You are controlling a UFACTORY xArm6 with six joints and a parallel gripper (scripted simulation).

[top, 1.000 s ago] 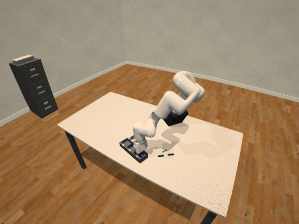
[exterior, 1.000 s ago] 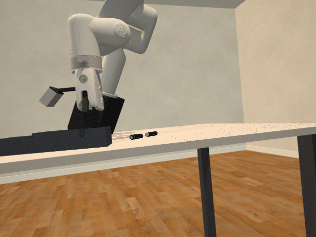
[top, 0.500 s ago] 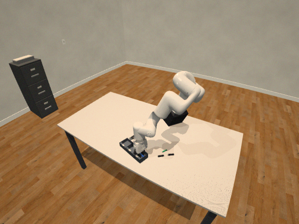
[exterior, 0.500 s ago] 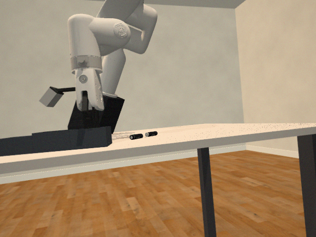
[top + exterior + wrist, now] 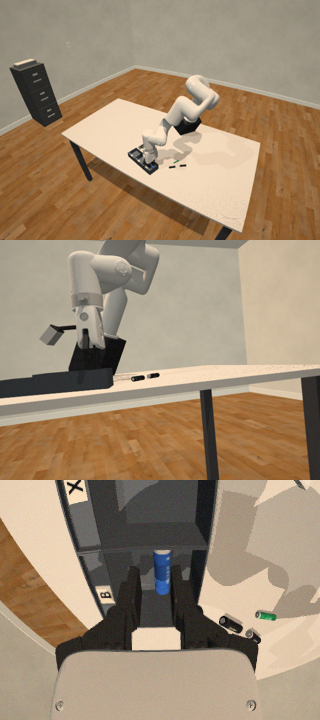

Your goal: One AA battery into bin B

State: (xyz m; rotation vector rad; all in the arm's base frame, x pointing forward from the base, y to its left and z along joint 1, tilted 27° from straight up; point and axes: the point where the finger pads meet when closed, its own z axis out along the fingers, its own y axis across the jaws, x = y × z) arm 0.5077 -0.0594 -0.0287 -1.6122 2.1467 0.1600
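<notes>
A long dark bin [image 5: 142, 160] with several compartments lies near the table's front edge; it also shows in the exterior view [image 5: 56, 382]. In the wrist view the near compartment carries the label B [image 5: 104, 595] and the far one the label X [image 5: 75, 487]. A blue battery [image 5: 162, 571] lies in the B compartment; it also shows in the top view [image 5: 153, 167]. My gripper [image 5: 155, 578] hangs straight above it, fingers parted with a gap on each side of the battery. In the exterior view the gripper [image 5: 88, 354] reaches down just over the bin.
Two black batteries [image 5: 172, 167] [image 5: 183, 165] and a small green cell [image 5: 176, 161] lie on the table right of the bin. The arm's black base [image 5: 188, 126] stands behind.
</notes>
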